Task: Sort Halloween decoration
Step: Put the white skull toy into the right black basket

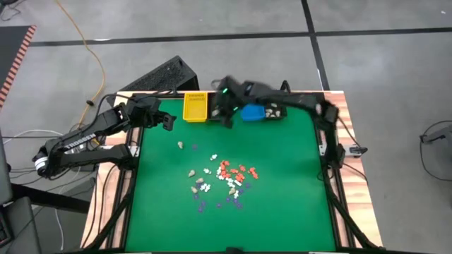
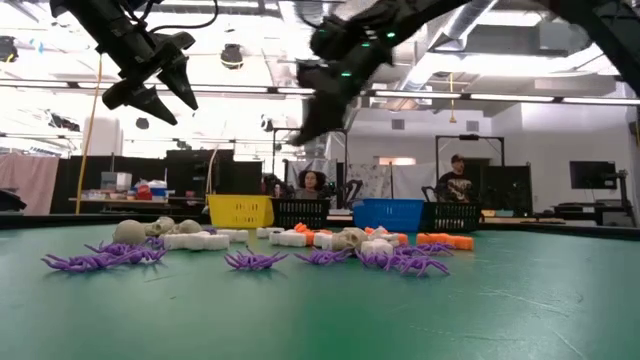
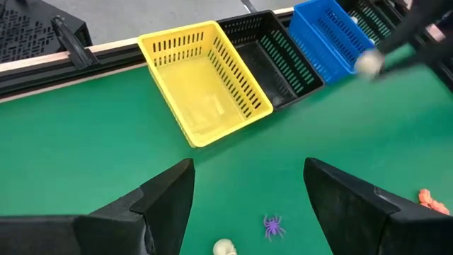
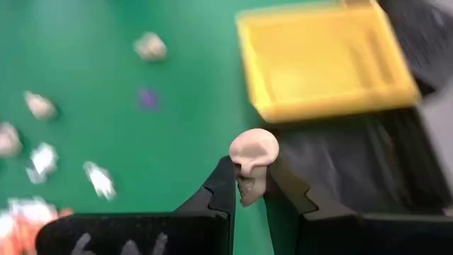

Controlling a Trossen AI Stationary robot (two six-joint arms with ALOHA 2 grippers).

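1. Fingers of the right gripper (image 4: 253,185) are closed narrowly on a small cream skull (image 4: 253,161), which sticks up between the tips and hangs in the air, not resting on anything.
2. Skull and gripper sit above the near edge of the black bin (image 4: 368,166), with the yellow bin (image 4: 325,60) just beside it and the blue bin (image 1: 252,112) on the black bin's other side.
3. To do this step well, I would carry the skull fully over the chosen bin's opening, past the rim, lower it, and only then let go; the piece is light and could bounce off a wall.
4. Which bin suits skulls cannot be told from here.
5. Left gripper (image 3: 249,185) hangs part open and empty, near the yellow bin, above a purple spider (image 3: 273,226) and another cream skull (image 3: 224,247).
6. Most remaining decorations (image 1: 224,178) lie scattered on the green mat (image 1: 282,219), well apart from the black bin.
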